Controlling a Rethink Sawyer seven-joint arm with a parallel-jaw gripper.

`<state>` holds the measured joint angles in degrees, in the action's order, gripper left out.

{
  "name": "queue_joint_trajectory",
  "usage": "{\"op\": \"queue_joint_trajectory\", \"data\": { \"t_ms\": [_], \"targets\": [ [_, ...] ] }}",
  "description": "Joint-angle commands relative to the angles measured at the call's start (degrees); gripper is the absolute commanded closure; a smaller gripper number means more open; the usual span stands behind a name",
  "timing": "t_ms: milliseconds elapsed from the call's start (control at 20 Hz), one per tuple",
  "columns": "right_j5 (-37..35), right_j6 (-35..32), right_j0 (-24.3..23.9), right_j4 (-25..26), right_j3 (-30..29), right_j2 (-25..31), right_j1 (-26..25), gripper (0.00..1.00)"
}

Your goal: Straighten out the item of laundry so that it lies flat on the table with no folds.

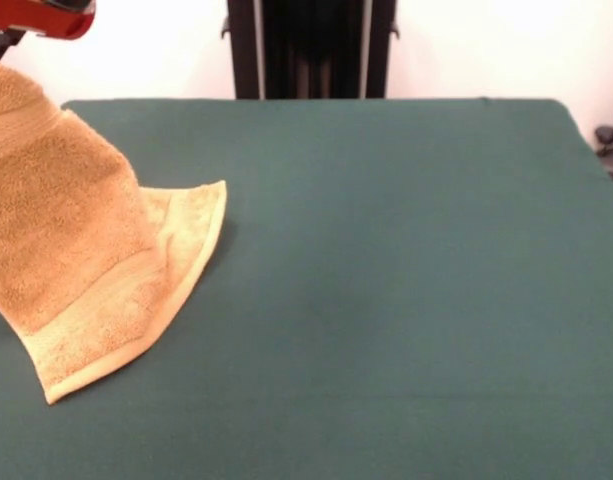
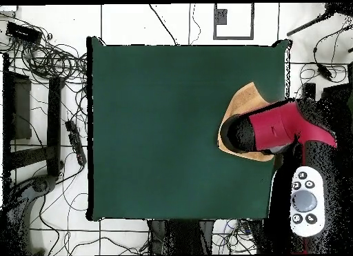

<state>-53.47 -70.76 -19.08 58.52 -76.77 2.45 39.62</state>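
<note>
My jaws are clamped on the towel: in the front view a red piece of my arm point(image 1: 41, 17) shows at the top left corner, and from overhead my red and black arm point(image 2: 276, 128) reaches right over it.

Directly below that red piece, the towel point(image 1: 71, 235) hangs lifted, its upper end rising out of the picture's left edge beneath my arm. One woven band crosses it near the top. The cloth slopes down to the worktop point(image 1: 386, 280), where its lower part rests, with the second band near the bottom edge. A paler flap sticks out to the side behind the hanging sheet, lying on the green surface.

From overhead, the towel point(image 2: 243, 105) peeks out around my arm near one side edge of the worktop point(image 2: 158, 129), about midway along that side. The pedestal point(image 1: 308, 48) stands dark at the far side in the front view.
</note>
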Motion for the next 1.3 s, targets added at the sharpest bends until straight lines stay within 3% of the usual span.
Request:
{"op": "queue_joint_trajectory", "data": {
  "t_ms": [50, 400, 1000, 1100, 1300],
  "targets": [
    [3.9, -11.3, 2.1, -1.5, -4.3, 0.8, -7.3, 1.00],
    [9.1, -12.7, 5.4, 4.8, -1.9, -2.0, -10.2, 1.00],
    [12.8, -9.9, 7.2, 3.9, -0.9, -4.1, -10.5, 1.00],
    [14.1, -11.4, 8.5, 5.4, -0.1, -5.2, -10.7, 1.00],
    [14.8, -8.3, 9.1, 6.3, 0.6, -5.9, -10.1, 1.00]
  ]
}}
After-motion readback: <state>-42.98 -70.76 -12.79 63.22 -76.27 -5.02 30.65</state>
